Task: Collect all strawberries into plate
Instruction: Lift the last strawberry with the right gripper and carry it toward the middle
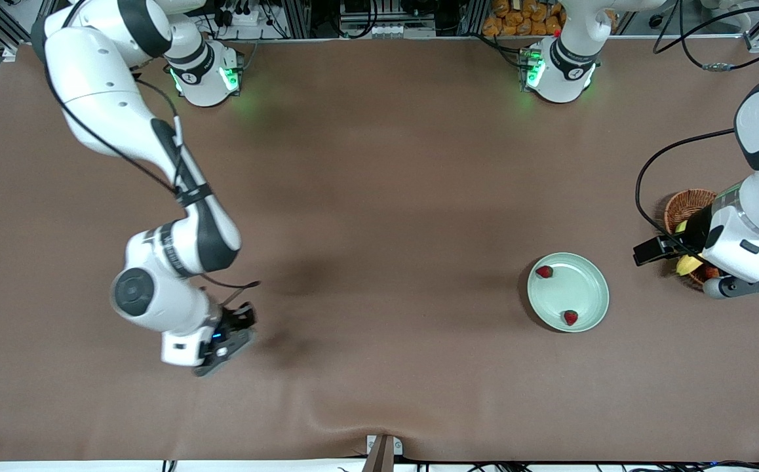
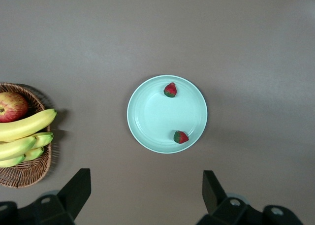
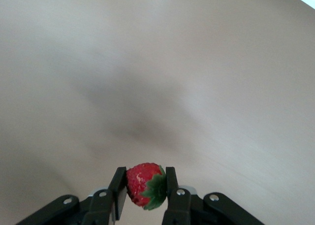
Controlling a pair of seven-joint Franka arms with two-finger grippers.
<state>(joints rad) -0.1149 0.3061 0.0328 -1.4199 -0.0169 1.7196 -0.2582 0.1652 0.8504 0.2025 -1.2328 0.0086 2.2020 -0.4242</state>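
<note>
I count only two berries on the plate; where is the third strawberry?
The third strawberry is pinched in the right claw, over bare table toward the right arm's end.

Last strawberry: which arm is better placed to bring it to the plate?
Right. The right gripper already holds the third strawberry. The left gripper waits open, above the plate.

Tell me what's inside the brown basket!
The basket holds yellow-green bananas and a red-yellow apple. The bananas cover much of its inside, so anything under them can't be seen. The left tool is open above the table.
</note>
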